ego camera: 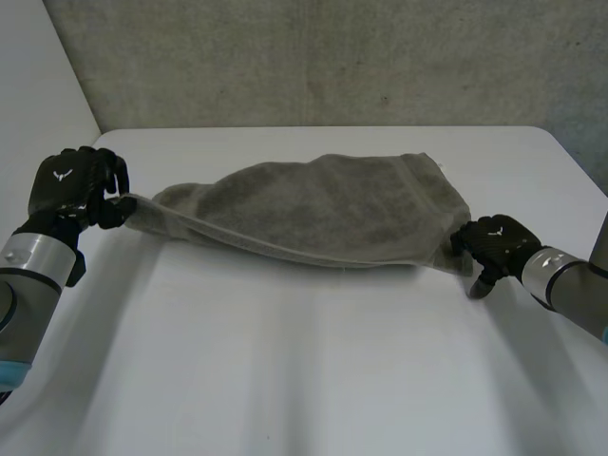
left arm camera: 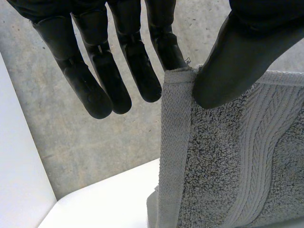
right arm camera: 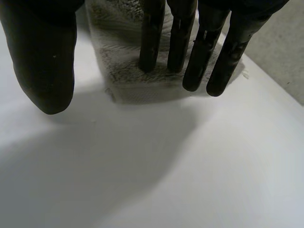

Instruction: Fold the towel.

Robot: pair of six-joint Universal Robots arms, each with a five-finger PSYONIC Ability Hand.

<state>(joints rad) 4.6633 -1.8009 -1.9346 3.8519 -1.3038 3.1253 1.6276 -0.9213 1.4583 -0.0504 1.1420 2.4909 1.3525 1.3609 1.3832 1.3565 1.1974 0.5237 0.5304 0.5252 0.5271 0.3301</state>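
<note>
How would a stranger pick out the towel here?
On the white table, the towel is the grey, fluffy cloth stretched between the black left hand, which pinches a corner, and the right hand. It alone there is soft and rumpled.

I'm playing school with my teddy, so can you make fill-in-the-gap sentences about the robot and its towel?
1. The table under the towel is ___.
2. The left hand pinches one ___ of the towel.
3. The right hand lays straight fingers on the towel, but its ___ is off it.
Missing words: white; corner; thumb.
</note>
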